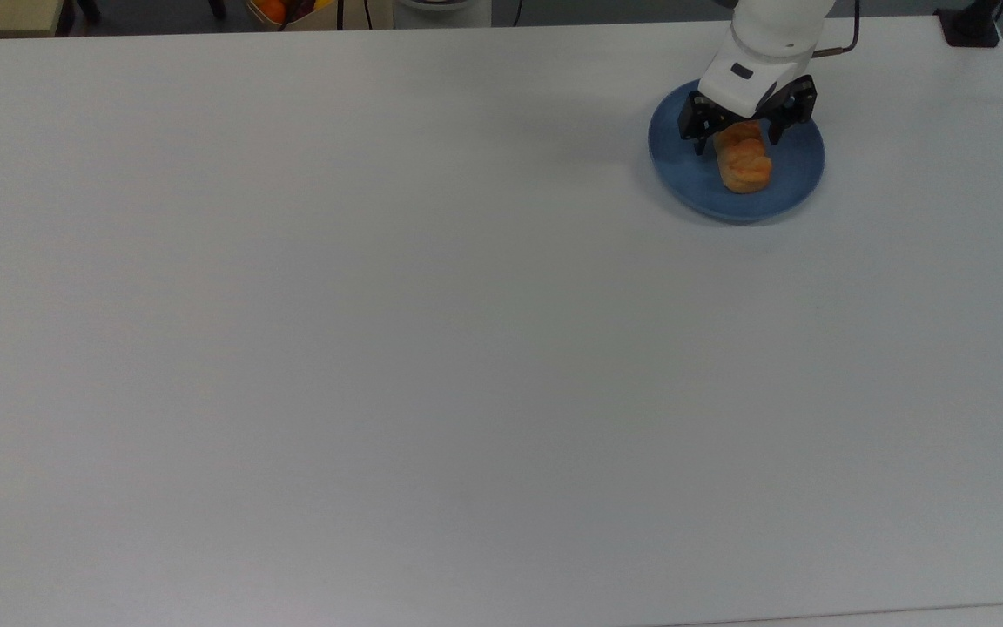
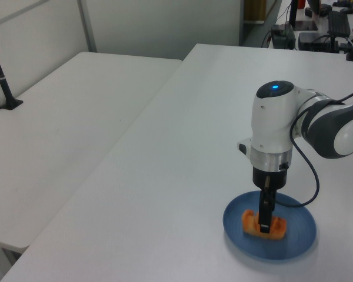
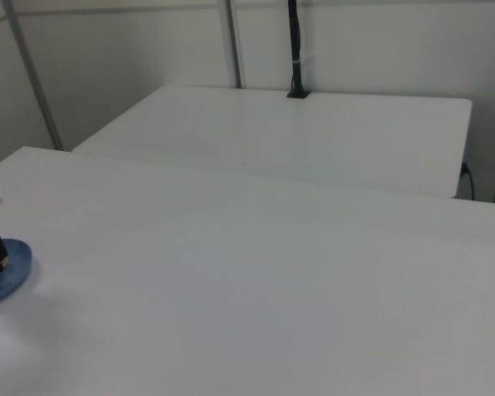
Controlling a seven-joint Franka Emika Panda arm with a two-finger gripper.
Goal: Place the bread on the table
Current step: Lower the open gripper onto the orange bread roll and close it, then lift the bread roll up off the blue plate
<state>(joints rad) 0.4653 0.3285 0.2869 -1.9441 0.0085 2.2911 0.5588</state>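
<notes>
White-grey table (image 1: 380, 348), large and flat; blue plate (image 1: 793, 178) sits directly on it, far right in the top view.

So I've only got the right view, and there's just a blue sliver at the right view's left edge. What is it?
Observer: A round blue plate, whole in the top view, with a golden bread roll lying on it.
Operator: And the robot?
Observer: In the top view its gripper is down over the bread, open, one finger on either side.
Operator: Lifted yet?
Observer: No. In the left view the bread rests on the plate.
</notes>
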